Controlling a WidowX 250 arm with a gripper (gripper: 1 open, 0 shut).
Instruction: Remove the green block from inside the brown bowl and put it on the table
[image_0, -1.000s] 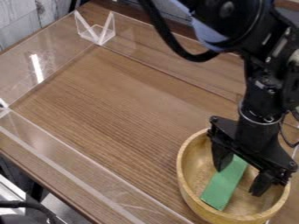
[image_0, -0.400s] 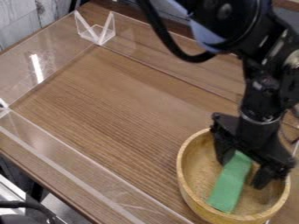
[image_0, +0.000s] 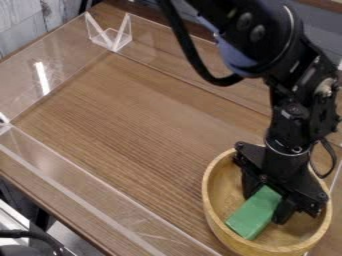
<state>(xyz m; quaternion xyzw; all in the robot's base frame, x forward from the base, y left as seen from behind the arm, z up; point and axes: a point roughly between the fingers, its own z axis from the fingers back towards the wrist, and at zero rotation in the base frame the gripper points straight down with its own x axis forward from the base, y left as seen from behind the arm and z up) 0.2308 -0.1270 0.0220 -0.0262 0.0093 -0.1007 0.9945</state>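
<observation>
The green block (image_0: 253, 215) lies inside the brown bowl (image_0: 215, 190) at the lower right of the table (image_0: 134, 110), its near end pointing toward the front rim. My gripper (image_0: 282, 196) points straight down into the bowl. Its black fingers (image_0: 255, 180) stand on either side of the block's far end, shut on it. The block's far end is hidden behind the fingers.
Low clear acrylic walls (image_0: 80, 190) run along the table's front and left edges. A small clear folded stand (image_0: 110, 32) sits at the back left. The dark arm and its cables (image_0: 254, 40) reach over the table's right side.
The gripper sank a little deeper into the bowl and its fingers closed in on the green block's far end. The block now looks shorter and sits slightly nearer the front rim.
</observation>
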